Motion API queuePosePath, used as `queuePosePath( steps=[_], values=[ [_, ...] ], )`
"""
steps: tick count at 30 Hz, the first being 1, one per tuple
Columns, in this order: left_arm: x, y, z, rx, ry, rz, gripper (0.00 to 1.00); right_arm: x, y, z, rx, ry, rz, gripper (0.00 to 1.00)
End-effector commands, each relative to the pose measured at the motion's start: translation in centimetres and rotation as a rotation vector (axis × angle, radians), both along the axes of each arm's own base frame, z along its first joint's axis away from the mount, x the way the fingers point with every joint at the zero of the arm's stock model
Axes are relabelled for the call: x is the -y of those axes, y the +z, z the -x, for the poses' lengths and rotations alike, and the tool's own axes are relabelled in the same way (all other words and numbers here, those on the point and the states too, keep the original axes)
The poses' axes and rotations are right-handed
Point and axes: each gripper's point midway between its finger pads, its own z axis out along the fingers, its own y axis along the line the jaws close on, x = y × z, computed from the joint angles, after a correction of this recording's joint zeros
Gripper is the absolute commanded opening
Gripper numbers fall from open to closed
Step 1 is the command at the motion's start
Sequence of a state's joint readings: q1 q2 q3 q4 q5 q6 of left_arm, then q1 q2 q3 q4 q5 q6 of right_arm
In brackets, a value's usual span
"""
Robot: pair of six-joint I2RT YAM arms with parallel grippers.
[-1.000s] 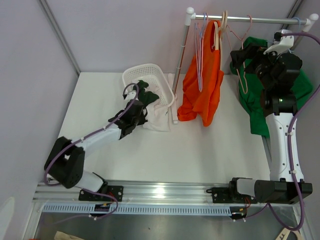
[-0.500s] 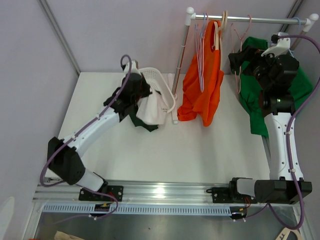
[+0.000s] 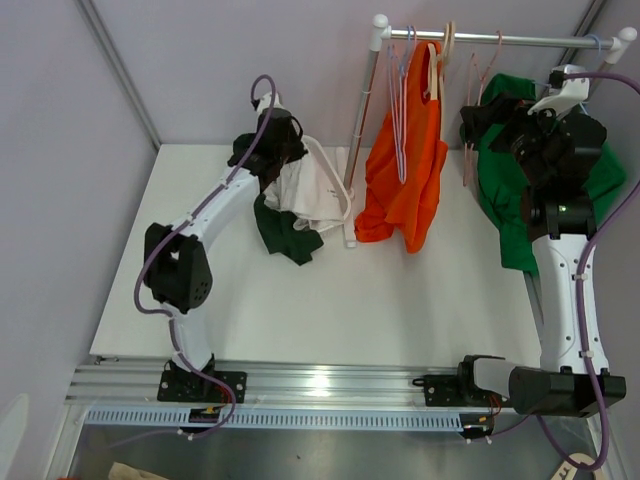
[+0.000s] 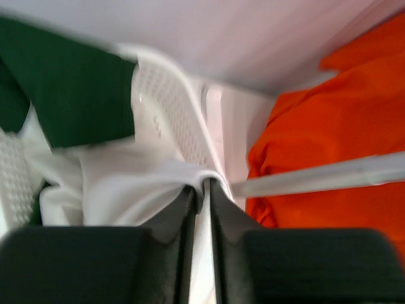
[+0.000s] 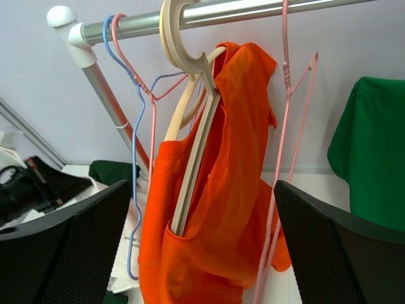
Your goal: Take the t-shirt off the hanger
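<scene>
An orange t-shirt hangs on a cream hanger on the rail; it fills the middle of the right wrist view. My right gripper is open and empty, just right of the shirt and facing it, apart from it. My left gripper is shut on a white cloth at the white basket; its fingers pinch a fold of that cloth.
A dark green cloth lies below the white one. A green t-shirt hangs behind my right arm. Empty pink and blue wire hangers flank the orange shirt. The rack's post stands beside the basket.
My left gripper has risen from the table to the back, above the basket, carrying the white cloth. The right arm has hardly moved.
</scene>
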State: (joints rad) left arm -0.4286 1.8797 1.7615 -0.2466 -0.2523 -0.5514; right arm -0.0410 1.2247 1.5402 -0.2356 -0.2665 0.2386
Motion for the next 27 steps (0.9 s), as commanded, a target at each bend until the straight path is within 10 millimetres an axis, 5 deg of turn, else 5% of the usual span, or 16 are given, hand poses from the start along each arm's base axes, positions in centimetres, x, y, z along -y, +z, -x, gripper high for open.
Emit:
queuePosePath(
  steps=[1, 3, 4, 6, 9, 10, 11, 13, 19, 24, 27],
  values=[
    [1.0, -6.3, 1.7, -0.193, -0.056, -0.011, 0.21, 0.6, 3.1, 1.6, 0.068, -0.035, 0.024, 1.0],
    [0.8, -7.0, 2.9, -0.215, -0.036, 0.008, 0.52, 1.4, 3.6, 1.6, 0.072, -0.072, 0.044, 1.0],
    [0.2, -8.7, 3.7, -0.25, -0.003, 0.013, 0.81, 1.9, 4.5, 1.9, 0.081, -0.087, 0.054, 1.0],
    [-0.5, -11.3, 5.2, -0.296, 0.013, 0.01, 0.96, 2.4, 4.6, 1.5, 0.068, -0.089, 0.091, 1.0],
    [-1.3, -11.6, 6.0, -0.317, 0.039, -0.003, 1.0, 4.4, 5.2, 1.5, 0.039, -0.127, 0.12, 1.0],
    [-1.3, -11.6, 6.2, -0.317, 0.037, -0.006, 1.0, 5.3, 3.8, 0.4, -0.02, -0.142, 0.114, 0.99],
    [-1.5, -10.4, 6.4, -0.298, 0.035, 0.0, 0.99, 7.1, 4.7, 0.4, -0.016, -0.178, 0.112, 0.99],
    [-1.5, -9.6, 7.2, -0.275, 0.025, -0.008, 0.99, 8.4, 3.1, -1.2, -0.07, -0.163, 0.089, 0.99],
    [-0.7, -0.9, 8.5, -0.08, -0.04, 0.03, 1.0, 12.0, 1.1, -3.5, -0.119, -0.192, 0.044, 1.0],
    [-0.1, 4.3, 8.6, 0.015, -0.075, -0.022, 1.0, 14.2, 0.7, -4.7, -0.113, -0.263, 0.062, 1.0],
    [-0.1, 5.1, 8.8, 0.036, -0.081, -0.031, 0.99, 15.5, 1.1, -5.5, -0.09, -0.292, 0.085, 1.0]
  ],
)
